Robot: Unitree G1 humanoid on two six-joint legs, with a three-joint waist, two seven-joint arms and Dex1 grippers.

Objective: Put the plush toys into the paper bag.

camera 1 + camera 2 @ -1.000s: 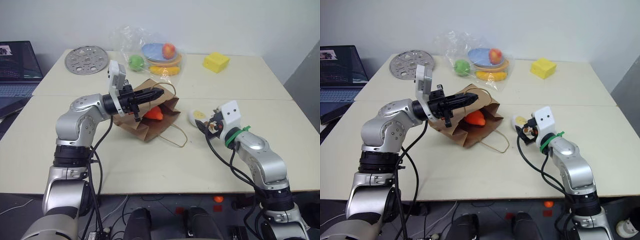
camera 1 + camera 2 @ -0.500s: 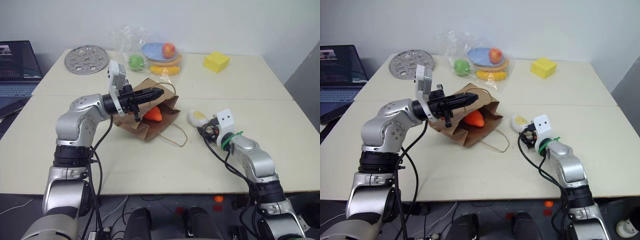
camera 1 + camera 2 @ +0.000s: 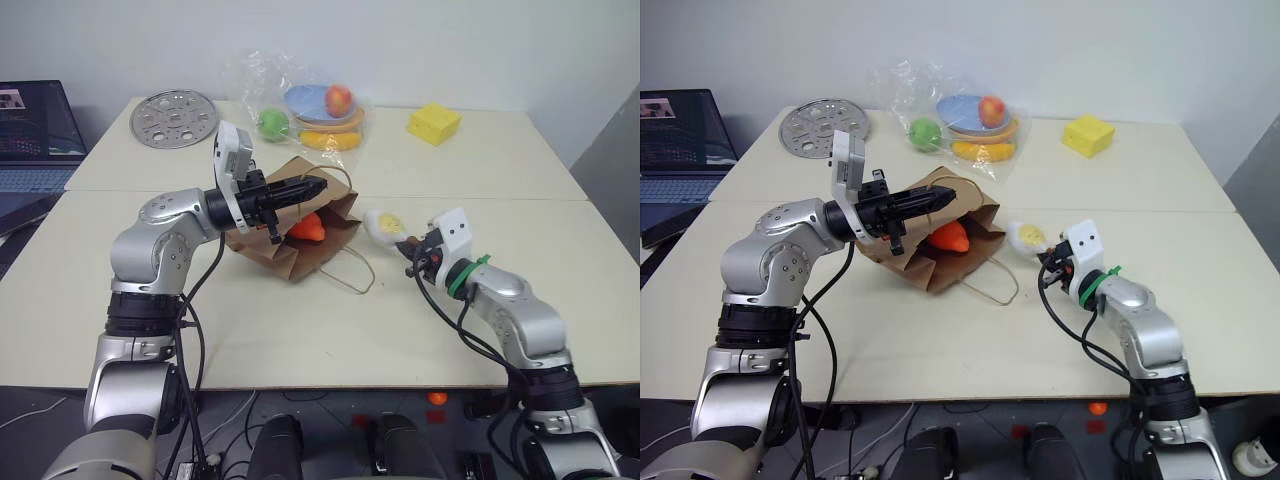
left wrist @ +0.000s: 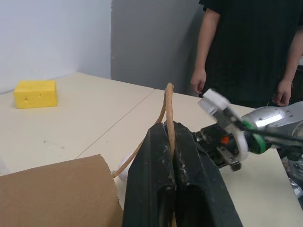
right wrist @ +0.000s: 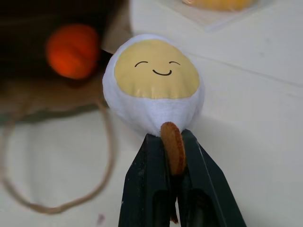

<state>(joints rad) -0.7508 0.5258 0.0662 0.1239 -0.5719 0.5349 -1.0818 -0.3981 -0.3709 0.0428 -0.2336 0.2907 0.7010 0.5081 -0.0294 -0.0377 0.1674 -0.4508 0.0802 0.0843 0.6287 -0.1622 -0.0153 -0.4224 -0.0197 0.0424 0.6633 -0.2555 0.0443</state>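
Observation:
The brown paper bag (image 3: 262, 245) lies on its side mid-table, mouth toward my right arm. My left gripper (image 3: 312, 187) is shut on its upper twisted handle (image 4: 168, 109) and holds the mouth up. An orange carrot plush toy (image 3: 309, 227) lies inside the opening. The white oval plush toy (image 5: 154, 90) with a yellow smiling spot hangs just above the table right of the bag. My right gripper (image 5: 173, 142) is shut on that toy's small brown tab. The bag's lower handle (image 3: 352, 272) loops loose on the table.
A clear plastic bag (image 3: 300, 110) with shiny fruit and plates sits at the back, and a yellow block (image 3: 433, 124) at the back right. A perforated metal disc (image 3: 173, 118) and a laptop (image 3: 35, 130) are on the left. A person (image 4: 251, 47) stands beyond the table.
My right gripper has gone from open to shut on the white toy's tab and has lifted the toy slightly, toward the bag. The left arm has kept still.

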